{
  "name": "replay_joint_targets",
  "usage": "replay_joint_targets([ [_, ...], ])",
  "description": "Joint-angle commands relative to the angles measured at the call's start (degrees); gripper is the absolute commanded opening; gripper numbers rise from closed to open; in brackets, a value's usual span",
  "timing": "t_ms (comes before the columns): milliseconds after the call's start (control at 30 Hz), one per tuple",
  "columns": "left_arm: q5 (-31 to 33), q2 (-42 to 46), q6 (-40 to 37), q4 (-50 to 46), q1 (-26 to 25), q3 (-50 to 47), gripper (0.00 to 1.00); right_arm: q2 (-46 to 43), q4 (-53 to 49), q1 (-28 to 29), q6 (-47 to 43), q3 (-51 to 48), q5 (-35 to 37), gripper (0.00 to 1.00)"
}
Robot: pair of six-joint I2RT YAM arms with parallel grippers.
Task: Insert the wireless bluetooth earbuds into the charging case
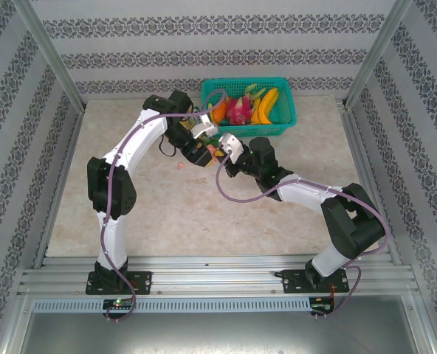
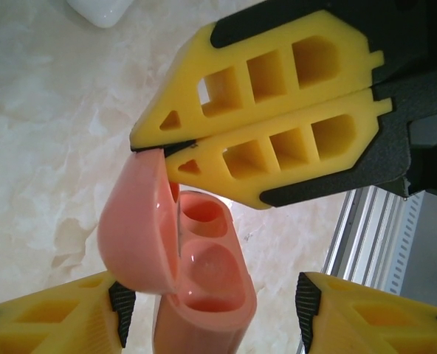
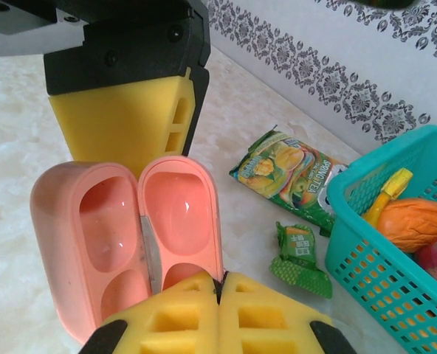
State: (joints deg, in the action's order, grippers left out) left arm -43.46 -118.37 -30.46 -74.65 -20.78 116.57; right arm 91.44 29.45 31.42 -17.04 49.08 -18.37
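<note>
The pink case (image 3: 71,243) is open between the two grippers at the far middle of the table (image 2: 49,147), with its lid (image 2: 137,221) swung back and both wells showing. The right gripper (image 3: 220,284) has its jaws pressed together on the lid's rim, while the left gripper (image 2: 210,302) has its jaws spread to either side of the case body, with a gap between one pad (image 2: 351,317) and the case. A pink speck (image 1: 180,165) lies on the table just left of the grippers, too small to tell whether it is an earbud, and snack packets (image 3: 288,173) lie beside a teal basket (image 3: 366,243).
</note>
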Motion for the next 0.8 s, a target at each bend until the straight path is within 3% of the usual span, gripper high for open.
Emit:
replay_joint_targets([
  [0,-0.2,-0.7,-1.6,-2.7,-0.8,-0.4,0.61,-1.7,0.2,1.1,-2.8,-0.6,1.4,0.00],
  [767,1.9,-1.6,-1.4,-2.5,-1.4,-1.4,0.55,-4.4,1.4,3.5,-12.0,-2.0,9.7,0.00],
])
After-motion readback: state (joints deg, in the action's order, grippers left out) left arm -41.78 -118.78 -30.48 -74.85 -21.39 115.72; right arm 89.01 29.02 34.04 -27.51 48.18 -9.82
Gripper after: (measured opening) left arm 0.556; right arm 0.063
